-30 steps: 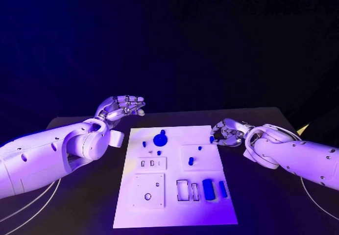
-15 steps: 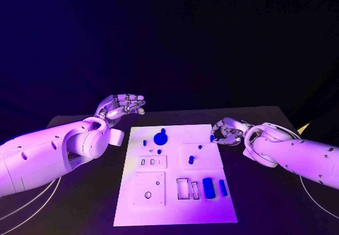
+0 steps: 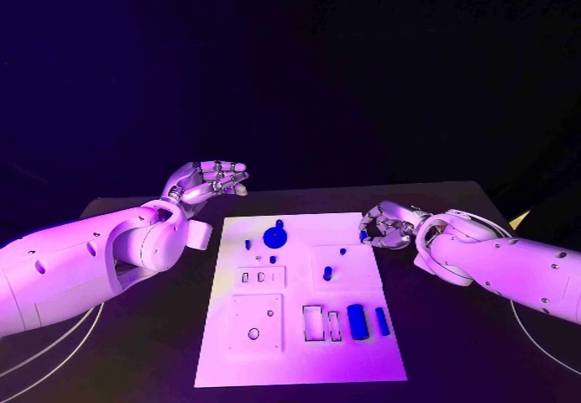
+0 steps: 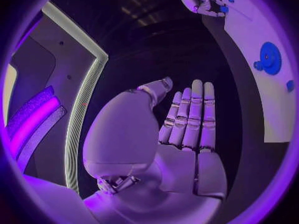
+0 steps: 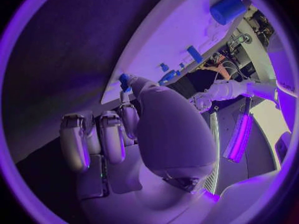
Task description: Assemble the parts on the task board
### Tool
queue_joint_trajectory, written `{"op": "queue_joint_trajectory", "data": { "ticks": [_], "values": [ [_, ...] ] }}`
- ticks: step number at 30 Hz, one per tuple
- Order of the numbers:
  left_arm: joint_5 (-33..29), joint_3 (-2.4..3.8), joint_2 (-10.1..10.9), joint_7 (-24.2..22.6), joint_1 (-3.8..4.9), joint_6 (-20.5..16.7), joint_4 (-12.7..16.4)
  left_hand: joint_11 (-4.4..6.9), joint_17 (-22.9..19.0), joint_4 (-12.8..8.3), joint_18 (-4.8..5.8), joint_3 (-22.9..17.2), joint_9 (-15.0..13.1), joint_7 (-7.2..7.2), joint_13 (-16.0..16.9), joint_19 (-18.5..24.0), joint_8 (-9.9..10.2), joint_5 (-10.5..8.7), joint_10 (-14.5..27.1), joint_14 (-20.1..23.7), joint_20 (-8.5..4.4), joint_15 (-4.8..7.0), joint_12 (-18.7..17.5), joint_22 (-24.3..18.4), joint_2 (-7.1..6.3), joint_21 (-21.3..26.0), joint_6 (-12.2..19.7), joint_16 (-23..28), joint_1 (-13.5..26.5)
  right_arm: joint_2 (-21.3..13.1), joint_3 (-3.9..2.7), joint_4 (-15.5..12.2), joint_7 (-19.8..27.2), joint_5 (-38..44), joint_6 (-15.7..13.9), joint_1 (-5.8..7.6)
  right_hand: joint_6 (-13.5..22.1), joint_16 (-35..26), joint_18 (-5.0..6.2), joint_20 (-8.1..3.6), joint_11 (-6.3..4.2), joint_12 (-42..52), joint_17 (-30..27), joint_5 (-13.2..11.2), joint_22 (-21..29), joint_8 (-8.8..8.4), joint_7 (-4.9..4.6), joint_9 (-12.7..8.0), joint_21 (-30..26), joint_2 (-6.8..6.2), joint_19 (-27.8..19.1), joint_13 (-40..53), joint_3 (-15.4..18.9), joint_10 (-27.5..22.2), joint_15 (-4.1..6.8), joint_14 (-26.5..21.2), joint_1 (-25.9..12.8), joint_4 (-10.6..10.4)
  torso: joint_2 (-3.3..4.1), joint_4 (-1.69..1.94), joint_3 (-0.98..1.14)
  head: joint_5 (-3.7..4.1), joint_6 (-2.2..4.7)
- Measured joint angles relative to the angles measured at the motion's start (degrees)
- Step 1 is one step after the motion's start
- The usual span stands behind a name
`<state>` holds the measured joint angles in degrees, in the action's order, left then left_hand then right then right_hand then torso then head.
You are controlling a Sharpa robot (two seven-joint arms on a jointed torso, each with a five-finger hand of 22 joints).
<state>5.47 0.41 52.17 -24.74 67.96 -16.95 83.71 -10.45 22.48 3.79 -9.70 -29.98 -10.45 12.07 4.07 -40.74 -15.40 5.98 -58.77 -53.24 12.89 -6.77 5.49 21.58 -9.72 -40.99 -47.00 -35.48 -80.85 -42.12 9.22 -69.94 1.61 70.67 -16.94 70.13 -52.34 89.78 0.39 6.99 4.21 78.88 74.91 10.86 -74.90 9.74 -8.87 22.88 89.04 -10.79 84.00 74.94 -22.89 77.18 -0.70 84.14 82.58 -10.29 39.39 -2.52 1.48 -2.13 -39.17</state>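
The white task board lies in the middle of the black table. A blue disc stands near its far end, also in the left wrist view as the disc. Two blue blocks lie at the near right beside empty slots. My right hand hovers at the board's right edge, fingers curled, and pinches a small blue part, seen at the thumb tip as the part. My left hand hangs in the air off the board's far left corner, holding nothing, fingers straight and side by side.
Small blue pegs and an oval piece sit mid-board. Two square inset plates lie on the board's left half. Thin cables run across the table under my left arm. Bare black table flanks the board.
My right hand has stayed at the board's right edge, the small blue part with it. The left hand has hardly moved.
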Motion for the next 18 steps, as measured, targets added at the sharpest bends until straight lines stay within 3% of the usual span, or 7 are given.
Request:
{"op": "queue_joint_trajectory", "data": {
  "ticks": [7,18],
  "values": [
    [0.05,0.0,0.0,0.03,0.0,0.0,0.0,0.0,-0.01,0.0,0.0,0.0,0.0,0.0,0.0,0.0,0.0,0.0,0.0,0.0,0.0,0.0,0.0,0.0,0.0,0.0,0.0,0.0,0.0,0.24,0.0,0.29,-0.16,0.03,0.05,-0.07,-0.62,0.0,0.0,-0.43,-0.21,0.0,0.0,0.0,-0.05,0.24,0.36,0.0,0.23,0.0,0.0,0.0,-0.78,0.21,0.21,-0.21,0.0,0.02,0.0,-0.02,0.02,0.0,-0.07],
    [0.09,0.0,0.03,0.06,0.0,0.0,-0.04,0.0,0.0,0.0,-0.01,0.0,0.01,0.0,0.0,0.0,0.0,0.0,0.0,0.0,0.0,0.0,0.0,0.0,0.0,0.0,0.0,0.0,0.0,0.55,-0.03,0.6,-0.46,0.12,0.07,-0.1,-3.13,0.0,0.0,-0.86,-0.92,0.27,0.0,-0.01,-0.04,2.45,1.29,0.48,0.49,0.88,0.01,-0.01,-2.51,0.93,1.04,-0.22,-0.89,0.49,0.01,0.01,0.05,-0.15,-0.18]
  ]
}}
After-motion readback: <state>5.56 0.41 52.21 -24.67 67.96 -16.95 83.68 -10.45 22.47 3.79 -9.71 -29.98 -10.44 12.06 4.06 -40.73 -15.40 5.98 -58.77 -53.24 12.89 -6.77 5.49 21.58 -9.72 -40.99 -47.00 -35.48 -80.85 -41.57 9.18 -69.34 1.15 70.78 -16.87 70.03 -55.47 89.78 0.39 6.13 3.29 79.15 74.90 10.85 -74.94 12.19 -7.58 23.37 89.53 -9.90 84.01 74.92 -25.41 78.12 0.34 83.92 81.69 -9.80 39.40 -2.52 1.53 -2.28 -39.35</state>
